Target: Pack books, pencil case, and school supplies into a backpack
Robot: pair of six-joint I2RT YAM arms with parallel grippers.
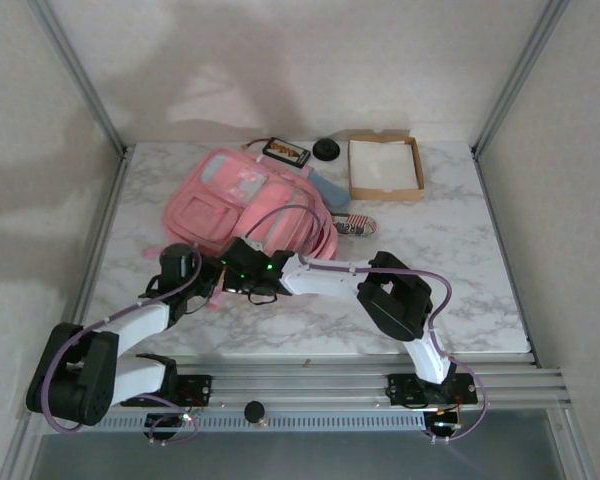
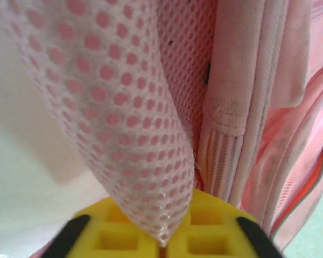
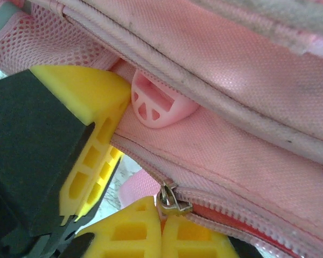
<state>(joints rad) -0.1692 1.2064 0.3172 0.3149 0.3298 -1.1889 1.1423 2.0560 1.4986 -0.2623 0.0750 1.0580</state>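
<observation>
1. both claws sit at the near edge of the backpack point(image 1: 242, 200), which lies left of centre on the table point(image 1: 450, 280).
2. my left claw point(image 2: 164, 239) is closed, pinching a flap of pink mesh point(image 2: 124, 118).
3. my right claw point(image 3: 161, 231) is closed, fingertips pressed together on the zip pull point(image 3: 172, 201).
4. i see a dark book point(image 1: 286, 151) at the far edge, just beyond the backpack, left of the tray point(image 1: 386, 193).
</observation>
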